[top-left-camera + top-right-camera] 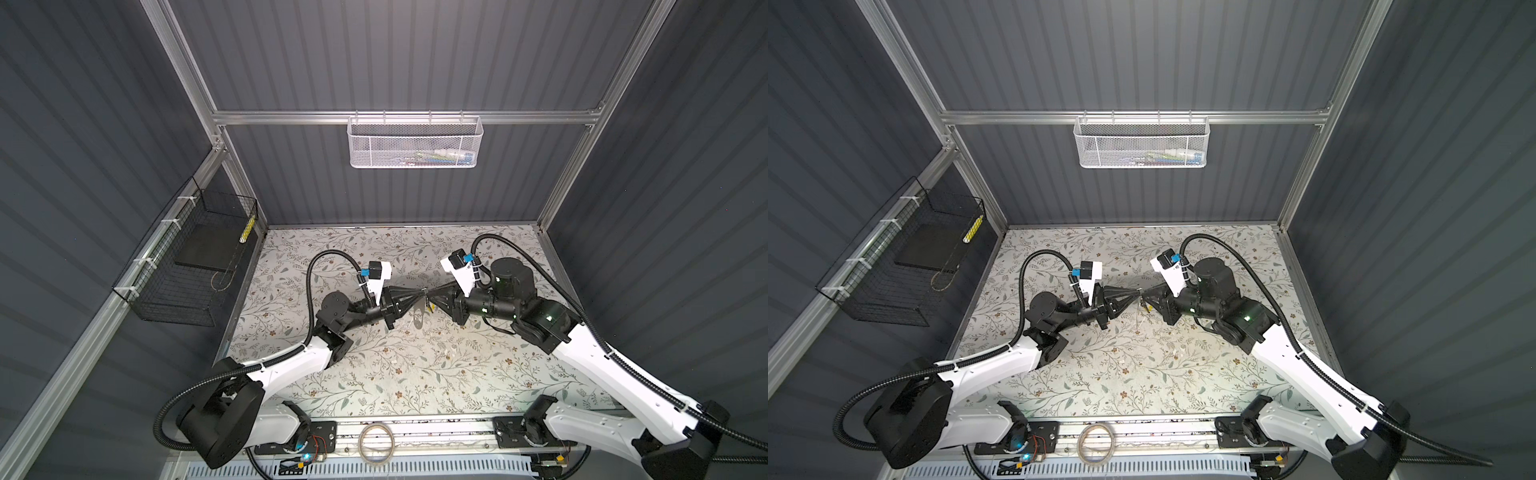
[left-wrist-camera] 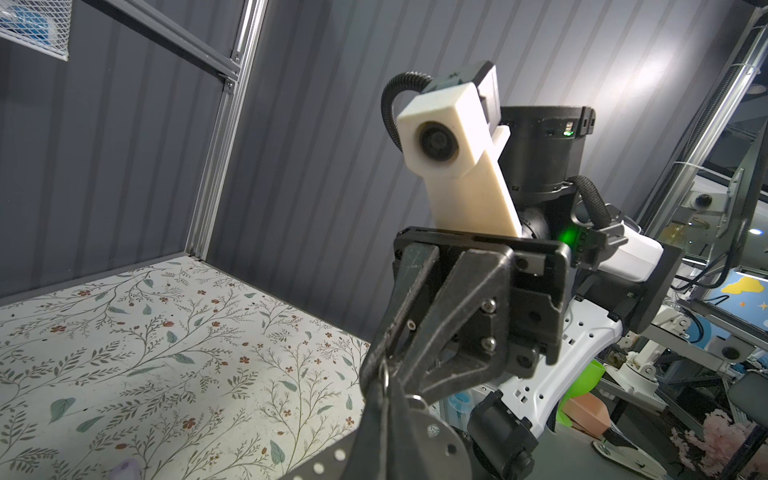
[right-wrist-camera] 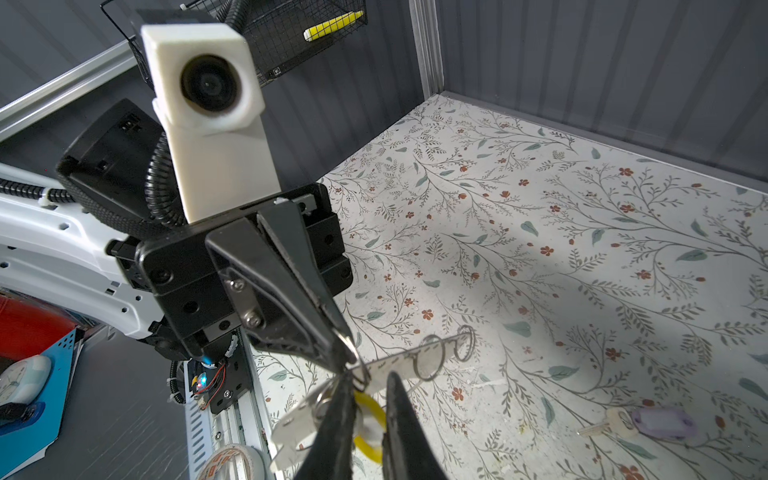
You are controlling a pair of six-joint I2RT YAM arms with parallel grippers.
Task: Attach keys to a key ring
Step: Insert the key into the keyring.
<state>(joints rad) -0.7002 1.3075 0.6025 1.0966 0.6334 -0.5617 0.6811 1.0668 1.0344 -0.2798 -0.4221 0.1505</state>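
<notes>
One key looks done: the yellow key [image 3: 368, 422] hangs by the key ring [image 3: 349, 341], pinched aloft in the left gripper [image 3: 343, 359]. The right gripper [image 3: 369, 376] stands narrow, grip unclear. The lilac key [image 3: 660, 422] lies on the table [image 3: 582, 249].

Two high overhead views of the whole table [image 1: 395, 374]; wrist views close-up, facing each other.

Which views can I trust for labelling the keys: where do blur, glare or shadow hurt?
In both top views the yellow key is a speck; in the right wrist view it is blurred close-up while the lilac key is fairly sharp; in the left wrist view glare washes the wall.
</notes>
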